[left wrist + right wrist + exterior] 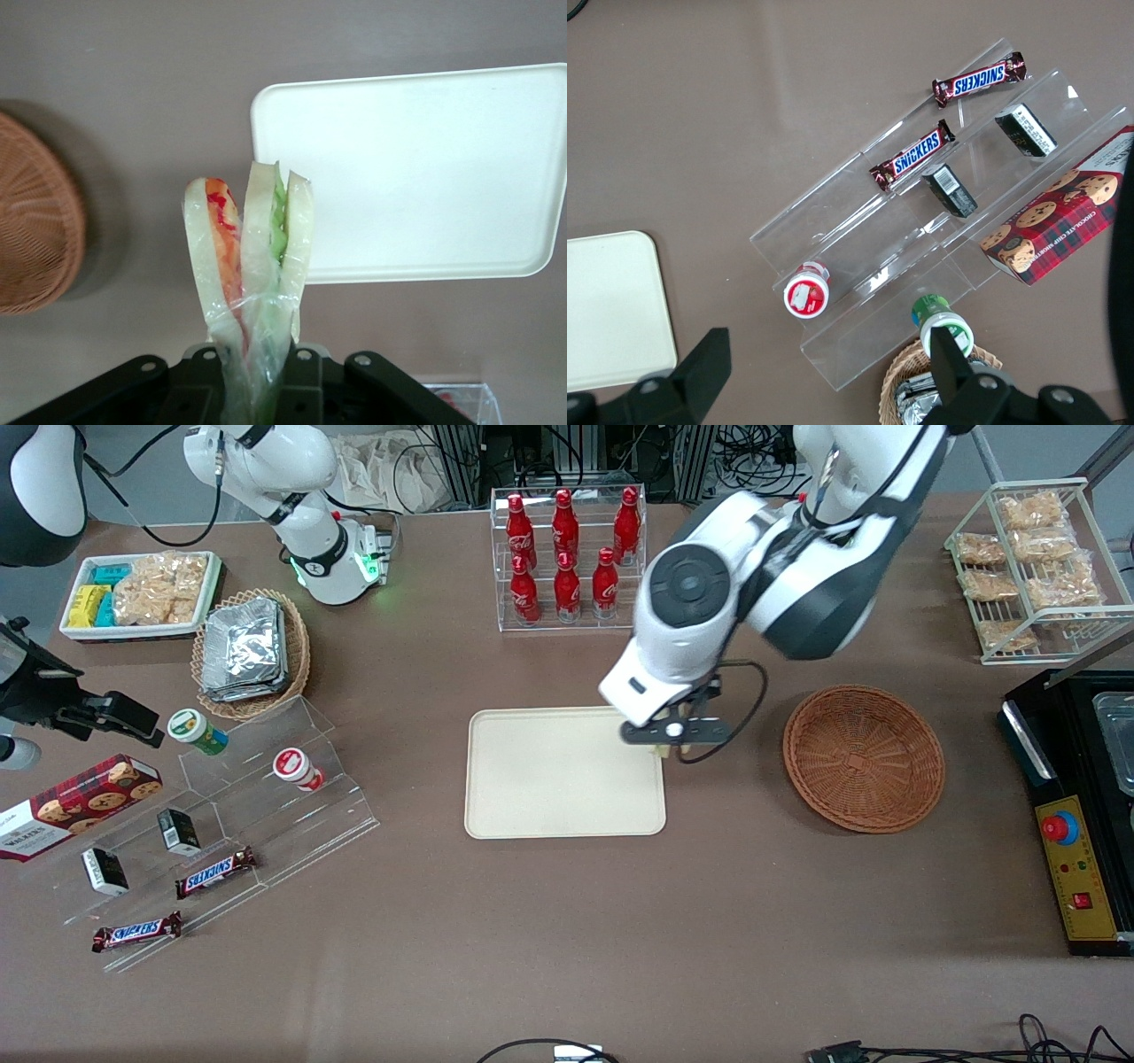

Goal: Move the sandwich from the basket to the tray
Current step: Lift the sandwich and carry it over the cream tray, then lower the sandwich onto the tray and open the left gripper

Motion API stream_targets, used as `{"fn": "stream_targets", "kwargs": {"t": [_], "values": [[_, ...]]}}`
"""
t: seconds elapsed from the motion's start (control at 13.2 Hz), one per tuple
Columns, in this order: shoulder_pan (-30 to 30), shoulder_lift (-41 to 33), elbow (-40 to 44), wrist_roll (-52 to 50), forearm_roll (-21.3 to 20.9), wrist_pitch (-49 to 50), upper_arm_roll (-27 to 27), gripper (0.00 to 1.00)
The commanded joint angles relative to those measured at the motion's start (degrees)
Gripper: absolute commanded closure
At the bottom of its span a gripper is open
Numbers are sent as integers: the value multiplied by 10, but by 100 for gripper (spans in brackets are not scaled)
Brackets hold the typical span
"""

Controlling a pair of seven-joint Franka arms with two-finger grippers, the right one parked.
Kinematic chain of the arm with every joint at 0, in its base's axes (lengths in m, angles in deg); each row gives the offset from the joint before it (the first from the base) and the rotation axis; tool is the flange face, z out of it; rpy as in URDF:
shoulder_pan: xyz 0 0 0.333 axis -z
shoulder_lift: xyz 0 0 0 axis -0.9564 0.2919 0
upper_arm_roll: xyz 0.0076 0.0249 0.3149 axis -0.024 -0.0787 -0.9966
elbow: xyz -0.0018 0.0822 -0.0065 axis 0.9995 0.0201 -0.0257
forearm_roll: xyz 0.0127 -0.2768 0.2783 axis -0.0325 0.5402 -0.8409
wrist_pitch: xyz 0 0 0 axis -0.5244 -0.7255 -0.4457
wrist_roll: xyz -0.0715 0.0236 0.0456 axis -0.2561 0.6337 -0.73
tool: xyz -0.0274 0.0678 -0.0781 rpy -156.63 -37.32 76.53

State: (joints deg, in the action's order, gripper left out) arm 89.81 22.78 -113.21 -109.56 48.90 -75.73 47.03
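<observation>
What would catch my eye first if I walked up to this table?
Probably the gripper holding a wrapped sandwich in the air, above the tray's edge nearest the basket, which sits bare. Next, the red bottles in a clear rack, farther from the front camera than the tray.

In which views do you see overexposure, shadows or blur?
Left wrist view: the tray is washed out to near white; the basket casts a soft shadow; the sandwich in the gripper looks slightly soft. Front view: the working arm is slightly blurred.
</observation>
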Motion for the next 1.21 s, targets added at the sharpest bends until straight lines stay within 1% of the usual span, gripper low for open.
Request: {"fn": "stream_targets", "kwargs": {"t": [0.0, 0.15, 0.23, 0.38, 0.53, 0.6, 0.83, 1.13], "values": [[-3, 30, -28, -7, -21, -80, 11, 86], [-3, 41, -104, -25, -25, -187, 9, 85], [-3, 57, -128, -29, -44, -223, 9, 85], [-3, 105, -140, -66, -92, -273, 8, 85], [-3, 142, -141, -77, -136, -297, 8, 85], [-3, 155, -141, -77, -146, -308, 8, 85], [-4, 174, -143, -78, -156, -324, 6, 85], [-9, 173, -147, -108, -155, -323, 5, 85]]}}
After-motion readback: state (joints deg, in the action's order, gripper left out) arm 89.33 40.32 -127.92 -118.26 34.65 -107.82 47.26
